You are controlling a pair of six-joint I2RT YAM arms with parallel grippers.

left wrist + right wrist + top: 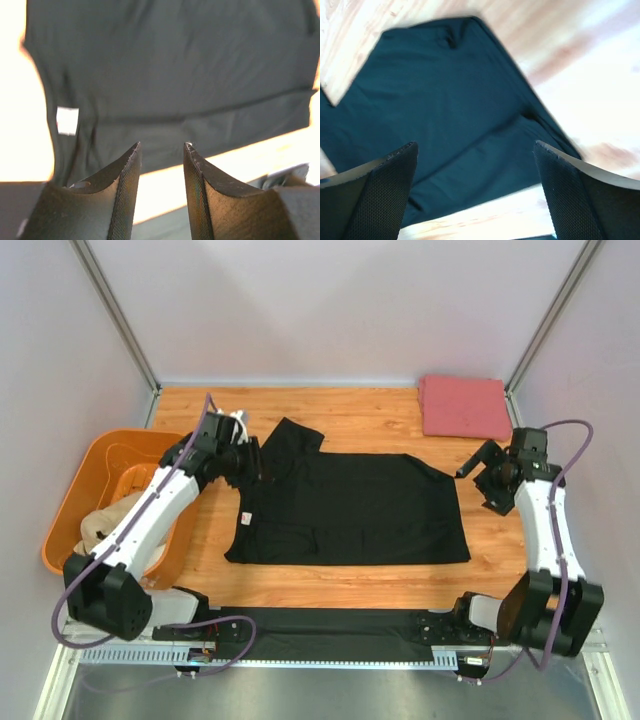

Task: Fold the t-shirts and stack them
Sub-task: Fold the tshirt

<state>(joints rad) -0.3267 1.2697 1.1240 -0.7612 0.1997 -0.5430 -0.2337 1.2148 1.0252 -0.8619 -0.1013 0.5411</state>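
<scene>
Wooden bench (350, 585): carries all the work. Positions below are given relative to the black short-sleeved cloth t-shirt (350, 510), which lies flat at the bench centre with its neck to the left and its hem to the right.

Black t-shirt: one sleeve juts out at its far-left corner. The left wrist view shows a long crease along the body, suggesting one side is already turned in. It is judged partly folded, not finished.

Orange plastic tub (62, 520): stands left of the black t-shirt, apart from it.

Pinkish-red cloth t-shirt (465, 407): lies folded into a neat rectangle beyond the black t-shirt's right end. This one is judged done and forms the base of the stack.

Tan cloth t-shirt (100, 525): lies crumpled inside the tub, unfolded.

Left tool (250, 462): sits over the black t-shirt's neck end, jaws parted and holding nothing.

Right tool (478, 462): sits just off the far-right corner, jaws spread wide and empty.

Small white neck label (247, 519): shows at the black t-shirt's left edge.

Remaining: finish and stack the black t-shirt, then fold and stack the tan one.
</scene>
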